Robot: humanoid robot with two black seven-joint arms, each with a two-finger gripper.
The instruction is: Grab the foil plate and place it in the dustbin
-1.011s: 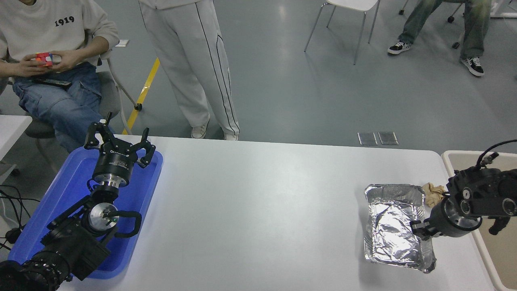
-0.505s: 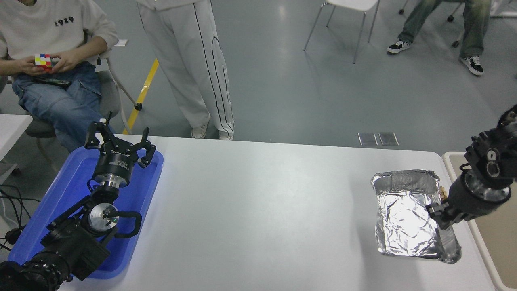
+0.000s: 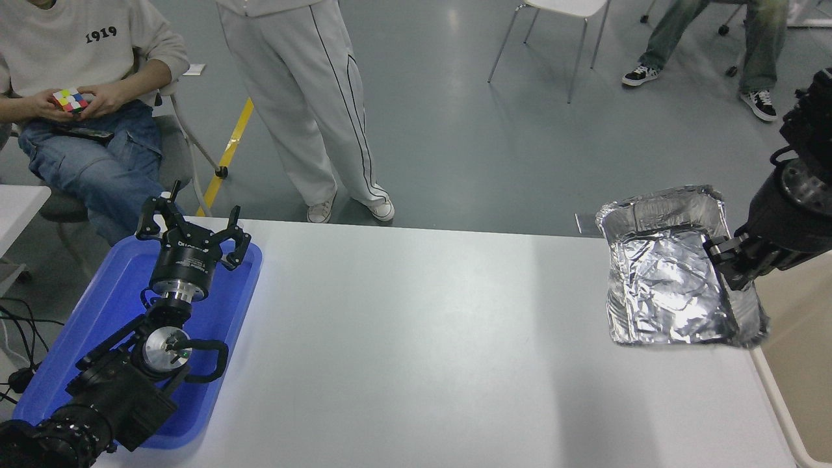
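My right gripper (image 3: pixel 727 260) is shut on the right rim of the foil plate (image 3: pixel 663 279), a shiny crinkled tray. It holds the plate in the air above the table's right end, tilted with its hollow facing me. The dustbin (image 3: pixel 796 364), beige with a thick rim, stands off the table's right edge; only part of it shows. The plate's right edge hangs near the bin's rim. My left gripper (image 3: pixel 192 227) is open and parked over the blue tray at the lower left.
A blue tray (image 3: pixel 104 312) lies at the table's left end under my left arm. The small tan paper ball is hidden. One person sits at the far left with a colour cube (image 3: pixel 70 100); another stands behind the table (image 3: pixel 312 110). A chair (image 3: pixel 559 26) stands further back.
My right gripper has lifted the foil plate off the table, raising it up and a little to the right. The standing person shifted a foot. The left arm has not moved.
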